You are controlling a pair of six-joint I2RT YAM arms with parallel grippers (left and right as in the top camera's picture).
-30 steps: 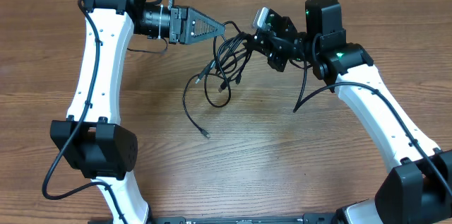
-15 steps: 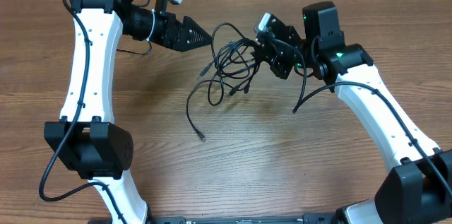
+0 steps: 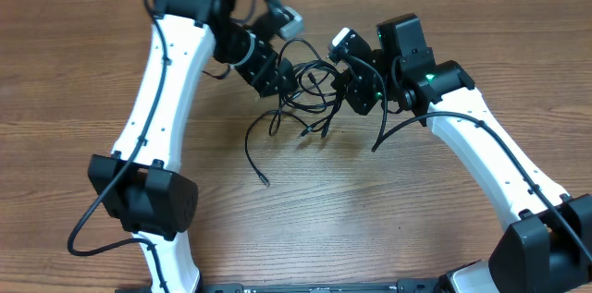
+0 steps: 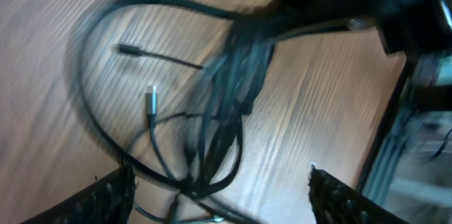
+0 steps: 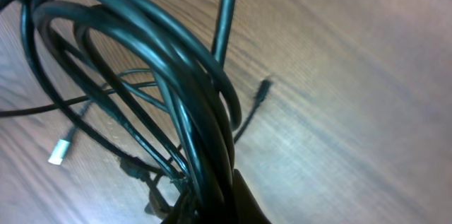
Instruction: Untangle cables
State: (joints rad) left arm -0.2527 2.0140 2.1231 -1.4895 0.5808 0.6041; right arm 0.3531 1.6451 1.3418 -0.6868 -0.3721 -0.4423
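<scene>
Cables bunched at right hand, blurred in left wrist view

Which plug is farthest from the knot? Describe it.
Above the wooden table, find the cables bunched toward the far edge. One strand curves off their left side toward the near edge. Its plug lies alone; other ends stay close in.

My left arm and right arm are white with black joints; my left tool and right tool are black; a black wire loops at eight o'clock.
</scene>
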